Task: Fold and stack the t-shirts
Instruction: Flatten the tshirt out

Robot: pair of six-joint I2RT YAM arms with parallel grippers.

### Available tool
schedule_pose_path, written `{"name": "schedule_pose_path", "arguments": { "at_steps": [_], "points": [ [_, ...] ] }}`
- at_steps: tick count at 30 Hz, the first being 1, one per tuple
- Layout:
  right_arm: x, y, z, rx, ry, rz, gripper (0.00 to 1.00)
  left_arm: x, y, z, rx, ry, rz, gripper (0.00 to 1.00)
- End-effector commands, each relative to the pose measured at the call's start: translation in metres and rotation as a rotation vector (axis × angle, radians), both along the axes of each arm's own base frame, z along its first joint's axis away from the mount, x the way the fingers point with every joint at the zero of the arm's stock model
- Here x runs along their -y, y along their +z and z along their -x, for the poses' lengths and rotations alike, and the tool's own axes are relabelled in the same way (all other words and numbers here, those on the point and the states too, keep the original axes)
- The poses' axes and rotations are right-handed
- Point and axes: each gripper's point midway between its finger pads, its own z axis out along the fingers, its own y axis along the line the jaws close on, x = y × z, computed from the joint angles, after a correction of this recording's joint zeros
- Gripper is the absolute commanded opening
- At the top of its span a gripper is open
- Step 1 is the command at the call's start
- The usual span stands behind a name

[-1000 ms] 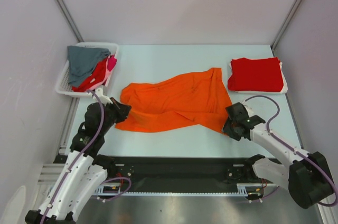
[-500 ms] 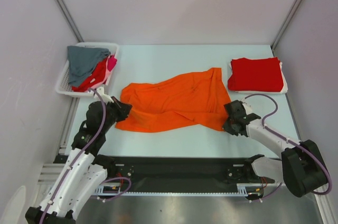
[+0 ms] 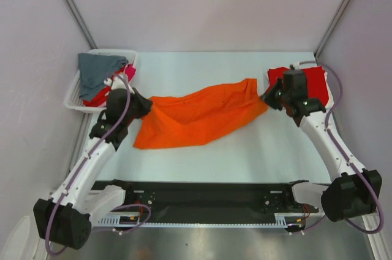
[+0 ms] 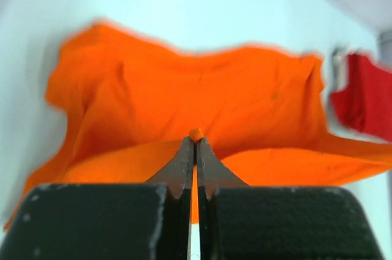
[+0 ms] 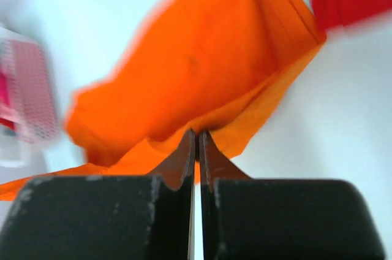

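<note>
Where left tool [image 4: 196, 141] and right tool [image 5: 196, 133] pinch, orange t-shirt [image 3: 202, 116] spans.

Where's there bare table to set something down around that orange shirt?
Two bare patches of table: the far strip between the white basket and the folded red t-shirt, beyond the orange t-shirt; and the near strip between that shirt and the black base rail. Crowded at both ends, where the left pincer and right pincer grip it.

White mesh basket [image 3: 71, 98] far left, pale table [image 3: 196, 70]
</note>
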Motion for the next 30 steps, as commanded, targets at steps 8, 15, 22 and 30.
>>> {"name": "schedule_pose_path", "arguments": {
  "at_steps": [8, 15, 22, 30],
  "points": [
    [0.002, 0.240, 0.027, 0.569, 0.172, -0.044, 0.00, -0.053, 0.301, 0.041, 0.645, 0.153, 0.014, 0.00],
    [0.001, 0.351, 0.140, 0.940, 0.254, -0.086, 0.00, -0.064, 0.420, 0.190, 1.119, 0.074, 0.021, 0.00],
    [0.011, 0.410, 0.221, 1.159, 0.238, -0.119, 0.00, -0.057, 0.469, 0.253, 1.344, -0.014, 0.014, 0.00],
    [0.014, 0.408, 0.195, 1.079, 0.197, -0.112, 0.00, -0.062, 0.491, 0.220, 1.332, 0.049, 0.021, 0.00]
  ]
}}
